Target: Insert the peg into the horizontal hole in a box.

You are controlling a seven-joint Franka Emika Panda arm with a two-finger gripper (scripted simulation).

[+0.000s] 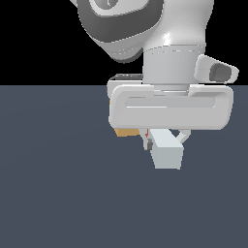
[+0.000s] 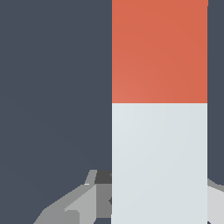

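The tool (image 1: 163,140) grips the peg (image 2: 159,131) near its pale end, hanging above the bench (image 1: 58,193), the box (image 1: 125,131) just behind.

Peg (image 2: 159,109) half red-orange, half pale grey; tan box (image 1: 127,131) mostly hidden behind arm

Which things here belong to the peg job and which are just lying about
Belong to the job:
peg, held between the pincer fingers
box, only a tan sliver showing behind the pincer

Just lying about:
nothing visible besides the floor

The hole is hidden.
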